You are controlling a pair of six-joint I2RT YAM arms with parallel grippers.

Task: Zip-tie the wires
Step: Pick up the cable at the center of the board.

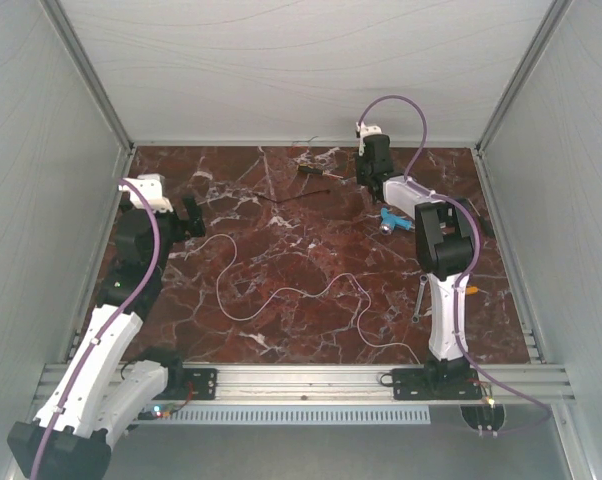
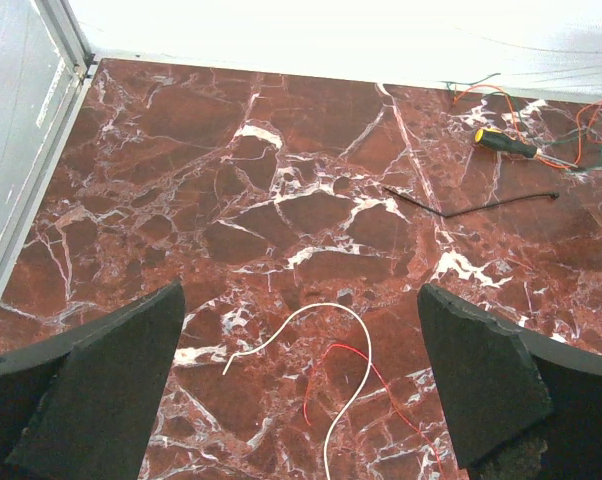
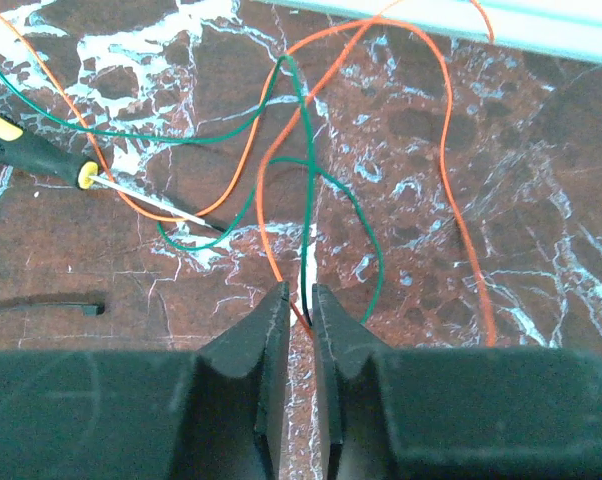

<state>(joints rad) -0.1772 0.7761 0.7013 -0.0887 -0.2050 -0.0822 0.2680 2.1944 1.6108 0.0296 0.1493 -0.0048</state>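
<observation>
At the table's (image 1: 311, 225) one o'clock, the right gripper (image 3: 299, 292) holds its jaws almost together around the wires (image 3: 262, 190), seemingly not yet pinching. Such thin strands could slip free on lifting. The left gripper (image 2: 301, 300) gapes wide at nine o'clock.

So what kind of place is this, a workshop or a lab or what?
Probably a robot lab test cell: a marble-patterned table boxed in by white panels on aluminium framing, a left arm and right arm bolted to its near rail, and loose wires, a screwdriver and a black zip tie.
</observation>
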